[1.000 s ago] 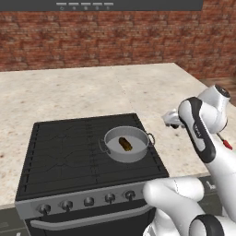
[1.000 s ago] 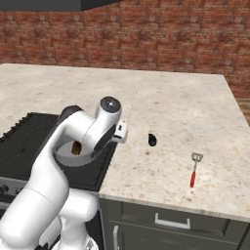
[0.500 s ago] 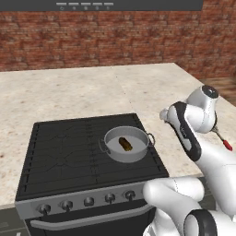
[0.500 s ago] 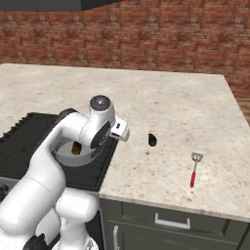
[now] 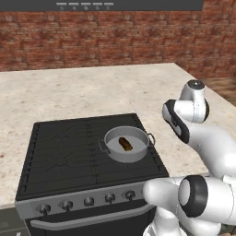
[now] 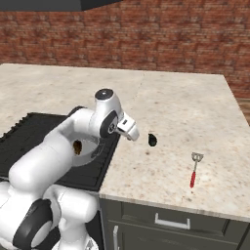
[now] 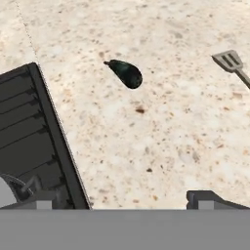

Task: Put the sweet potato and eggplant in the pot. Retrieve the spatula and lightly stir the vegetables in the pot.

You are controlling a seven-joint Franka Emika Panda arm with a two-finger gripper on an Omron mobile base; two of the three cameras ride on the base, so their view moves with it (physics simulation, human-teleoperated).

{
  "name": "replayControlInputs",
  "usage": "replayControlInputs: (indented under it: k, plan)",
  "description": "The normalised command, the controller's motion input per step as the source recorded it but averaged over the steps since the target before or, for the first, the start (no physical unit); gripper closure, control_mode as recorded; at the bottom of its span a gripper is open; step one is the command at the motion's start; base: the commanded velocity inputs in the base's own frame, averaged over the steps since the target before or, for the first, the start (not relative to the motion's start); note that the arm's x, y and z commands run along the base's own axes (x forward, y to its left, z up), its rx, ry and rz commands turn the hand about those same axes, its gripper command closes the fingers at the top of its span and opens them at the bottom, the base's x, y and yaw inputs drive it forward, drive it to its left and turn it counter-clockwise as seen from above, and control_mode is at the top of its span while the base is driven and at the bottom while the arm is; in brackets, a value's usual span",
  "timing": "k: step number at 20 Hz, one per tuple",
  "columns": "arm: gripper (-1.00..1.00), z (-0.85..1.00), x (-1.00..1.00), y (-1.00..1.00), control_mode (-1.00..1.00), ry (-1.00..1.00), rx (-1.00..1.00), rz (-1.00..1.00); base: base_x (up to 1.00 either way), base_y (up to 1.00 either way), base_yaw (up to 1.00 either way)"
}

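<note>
The sweet potato lies inside the grey pot on the stove's right side. In the right base view the arm hides part of the pot, and the sweet potato peeks out beside it. The dark eggplant lies on the counter just right of the stove. My gripper hovers open and empty a short way left of it. In the hand view the eggplant sits ahead of the fingertips. The red-handled spatula lies farther right, its slotted blade at the edge.
The black stove has raised grates, and its right edge runs beside the hand. The speckled stone counter stretches right to a corner, with a brick wall behind. The counter's front edge is close to the spatula.
My hand has shifted a little to the right, from over the stove's edge toward the eggplant. The jaws have stayed open. Nothing on the counter has moved.
</note>
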Motion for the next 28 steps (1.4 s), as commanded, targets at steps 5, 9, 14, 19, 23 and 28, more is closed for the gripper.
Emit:
replayControlInputs:
  k: [5,9,14,19,23,28]
  plan:
    - [-1.00,0.00,0.04,-0.37,-1.00,0.02,0.00,-0.02,0.00,0.00,0.00]
    - [-1.00,0.00,0.00,-0.51,-1.00,0.05,0.00,0.08,0.00,0.00,0.00]
    - [-1.00,-0.08,0.03,-0.18,-1.00,0.20,0.00,0.15,0.00,0.00,0.00]
    - [-1.00,-0.12,0.14,0.00,-1.00,0.30,0.00,0.15,0.00,0.00,0.00]
    - [-1.00,-0.39,0.38,0.00,-1.00,0.19,0.00,0.17,0.00,0.00,0.00]
    - [-1.00,-0.54,0.33,-0.12,-1.00,0.01,0.05,0.18,0.00,0.00,0.00]
